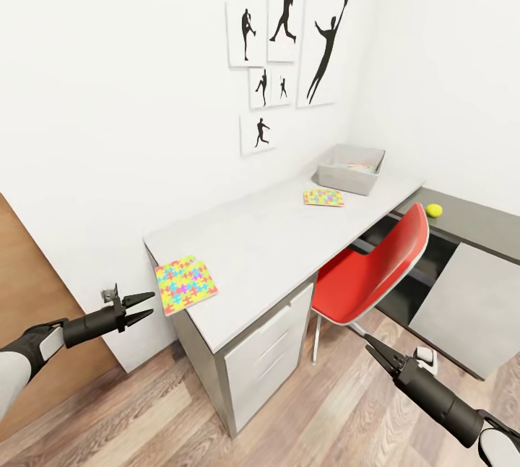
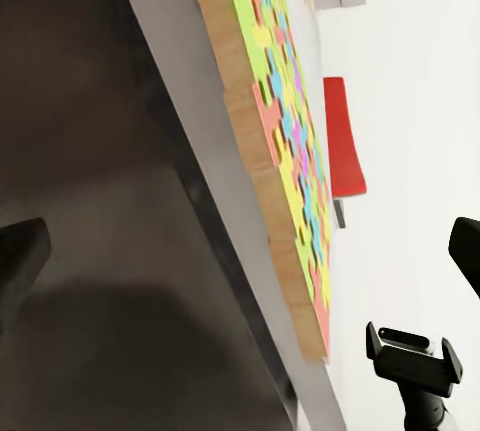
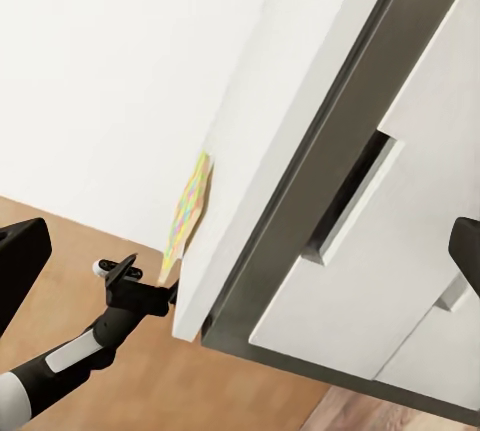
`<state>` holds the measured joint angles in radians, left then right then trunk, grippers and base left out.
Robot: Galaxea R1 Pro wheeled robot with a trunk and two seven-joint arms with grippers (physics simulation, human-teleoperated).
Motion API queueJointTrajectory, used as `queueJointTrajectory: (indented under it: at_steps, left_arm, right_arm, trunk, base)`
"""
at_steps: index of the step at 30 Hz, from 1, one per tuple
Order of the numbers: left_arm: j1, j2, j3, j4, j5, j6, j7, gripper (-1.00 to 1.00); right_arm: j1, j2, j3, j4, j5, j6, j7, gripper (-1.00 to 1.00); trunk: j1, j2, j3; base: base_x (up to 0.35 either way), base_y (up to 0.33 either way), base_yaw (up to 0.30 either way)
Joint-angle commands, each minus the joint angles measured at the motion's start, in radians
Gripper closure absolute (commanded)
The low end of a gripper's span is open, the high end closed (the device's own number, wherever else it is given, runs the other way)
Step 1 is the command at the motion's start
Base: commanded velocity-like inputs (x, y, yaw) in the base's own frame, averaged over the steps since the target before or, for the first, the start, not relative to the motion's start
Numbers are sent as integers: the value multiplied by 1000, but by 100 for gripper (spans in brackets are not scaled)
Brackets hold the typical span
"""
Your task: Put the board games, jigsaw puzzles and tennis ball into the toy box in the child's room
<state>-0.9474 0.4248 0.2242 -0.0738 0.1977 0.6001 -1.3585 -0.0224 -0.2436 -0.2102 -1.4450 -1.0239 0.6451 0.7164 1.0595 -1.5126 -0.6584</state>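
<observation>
— Where do we stand with the tidying?

— We judge it partly done. The toy box (image 1: 352,170) sits at the far end of the table (image 1: 274,236), against the wall, and something colourful already lies inside it; we cannot tell which toy.

— What is left out?

— One jigsaw puzzle (image 1: 185,284) at the near corner of the table, slightly overhanging the edge. A second jigsaw puzzle (image 1: 323,198) lies just beside the toy box. The tennis ball (image 1: 433,210) rests on the lower dark section, past the red chair (image 1: 375,272).

— And our grippers?

— Our left gripper (image 1: 144,307) is spread and empty, just off the near corner, level with the near puzzle. Our right gripper (image 1: 374,350) hangs low before the drawers (image 1: 271,351), carrying nothing, its fingers spread wide.
</observation>
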Motion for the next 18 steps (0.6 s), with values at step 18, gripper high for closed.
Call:
queueJointTrajectory:
  at_steps: [18]
  left_arm:
    - [-1,-1,0,0,2,10,-2,-100]
  right_arm:
    - [-1,0,-1,0,-5,7,0,-100]
  trunk:
    - [0,0,-1]
  base:
    - [76,-52,0]
